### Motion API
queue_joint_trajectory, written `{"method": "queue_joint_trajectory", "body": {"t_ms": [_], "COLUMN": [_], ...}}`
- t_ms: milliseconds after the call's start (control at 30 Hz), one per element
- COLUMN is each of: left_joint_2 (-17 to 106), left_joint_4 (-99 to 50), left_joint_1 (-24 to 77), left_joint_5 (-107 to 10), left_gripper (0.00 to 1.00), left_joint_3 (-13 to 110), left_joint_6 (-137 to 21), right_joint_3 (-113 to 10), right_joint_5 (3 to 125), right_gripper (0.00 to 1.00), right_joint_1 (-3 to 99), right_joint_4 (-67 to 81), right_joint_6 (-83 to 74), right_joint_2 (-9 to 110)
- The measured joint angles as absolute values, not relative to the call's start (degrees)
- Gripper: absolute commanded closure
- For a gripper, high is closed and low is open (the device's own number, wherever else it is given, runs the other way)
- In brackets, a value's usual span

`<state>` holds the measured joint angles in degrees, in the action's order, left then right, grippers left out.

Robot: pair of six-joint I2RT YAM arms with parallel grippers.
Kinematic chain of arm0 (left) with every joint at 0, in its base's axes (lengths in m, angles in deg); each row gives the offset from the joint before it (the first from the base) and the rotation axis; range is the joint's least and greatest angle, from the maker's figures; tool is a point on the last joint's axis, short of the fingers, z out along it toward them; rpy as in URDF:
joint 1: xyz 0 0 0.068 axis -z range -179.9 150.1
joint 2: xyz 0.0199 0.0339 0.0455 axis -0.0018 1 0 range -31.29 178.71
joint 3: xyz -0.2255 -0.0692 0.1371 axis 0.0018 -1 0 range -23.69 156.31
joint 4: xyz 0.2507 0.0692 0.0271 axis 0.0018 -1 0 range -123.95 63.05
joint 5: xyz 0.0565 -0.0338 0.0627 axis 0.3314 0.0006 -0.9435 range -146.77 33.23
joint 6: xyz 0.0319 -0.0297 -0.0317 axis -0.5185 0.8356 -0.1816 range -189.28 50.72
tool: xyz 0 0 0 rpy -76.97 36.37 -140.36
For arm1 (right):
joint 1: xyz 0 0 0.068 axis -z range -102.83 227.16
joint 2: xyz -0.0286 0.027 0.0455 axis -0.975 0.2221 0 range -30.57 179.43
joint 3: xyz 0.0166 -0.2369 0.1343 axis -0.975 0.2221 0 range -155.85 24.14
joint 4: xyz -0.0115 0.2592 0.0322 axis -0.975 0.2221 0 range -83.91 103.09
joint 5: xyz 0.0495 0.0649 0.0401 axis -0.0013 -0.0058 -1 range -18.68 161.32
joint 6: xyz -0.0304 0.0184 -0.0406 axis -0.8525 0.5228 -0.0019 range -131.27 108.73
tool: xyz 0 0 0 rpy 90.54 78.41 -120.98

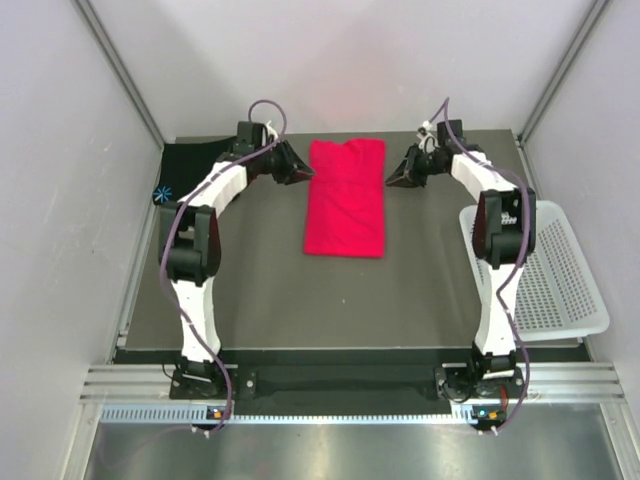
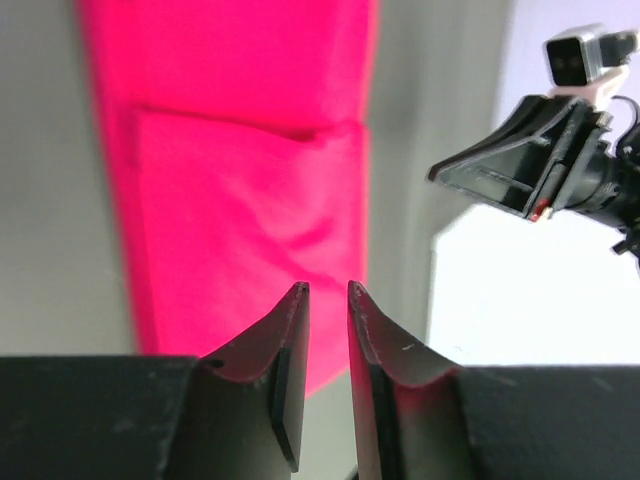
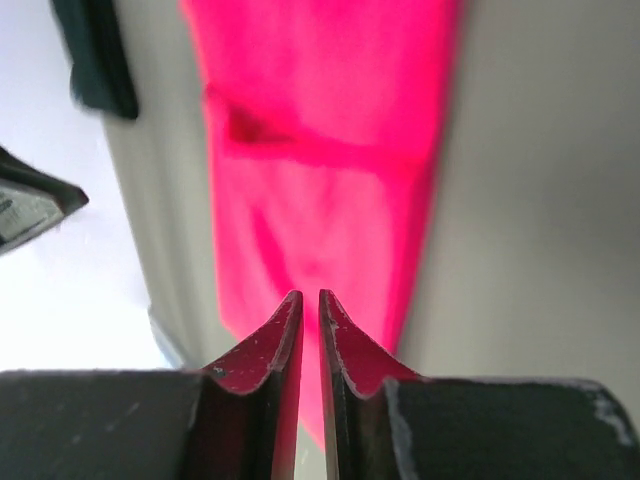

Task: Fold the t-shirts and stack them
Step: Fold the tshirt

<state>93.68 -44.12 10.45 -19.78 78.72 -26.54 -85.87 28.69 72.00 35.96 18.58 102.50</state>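
The red-pink t-shirt [image 1: 345, 200] lies flat at the back middle of the table as a long folded rectangle, and it takes up the middle of both wrist views [image 2: 240, 180] [image 3: 320, 150]. The black t-shirt [image 1: 190, 165] lies in the far left corner, its light-blue starburst [image 1: 161, 193] at the near edge. My left gripper [image 1: 303, 175] [image 2: 327, 287] hovers at the red shirt's upper left edge, jaws drawn to a narrow slit with nothing between them. My right gripper [image 1: 390, 180] [image 3: 309, 295] hovers off the upper right edge, likewise nearly closed and empty.
A white perforated basket [image 1: 560, 270] sits at the right edge of the table, beside the right arm. Grey walls enclose the table on the left, back and right. The right gripper's black body [image 2: 520, 160] shows in the left wrist view.
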Motion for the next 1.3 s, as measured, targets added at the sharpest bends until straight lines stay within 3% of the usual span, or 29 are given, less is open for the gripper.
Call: {"method": "queue_joint_trajectory", "body": {"t_ms": [167,400,733,1100,1300], "left_joint_2": [83.10,82.79,78.05,65.37,67.60], "left_joint_4": [-36.06,-31.62,-30.42,-40.19,-31.03], "left_joint_1": [14.43,18.58,15.11,15.19,16.13], "left_joint_5": [-18.51,-17.18,-15.98,-19.15,-17.35], "left_gripper": [0.81,0.87,0.89,0.84,0.84], "left_joint_3": [63.53,46.85,30.22,31.47,39.47], "left_joint_6": [-22.56,-18.56,-21.23,-25.93,-21.65], "right_joint_3": [-74.24,-58.18,-40.13,-42.66,-50.68], "right_joint_5": [26.37,21.87,18.41,19.59,18.54], "right_gripper": [0.89,0.91,0.92,0.92,0.92], "right_joint_1": [67.54,58.60,63.67,65.37,63.69], "right_joint_4": [34.58,30.40,27.23,31.34,27.43], "right_joint_6": [16.98,16.30,13.90,12.00,15.67], "right_joint_2": [91.73,90.57,86.96,79.51,80.47]}}
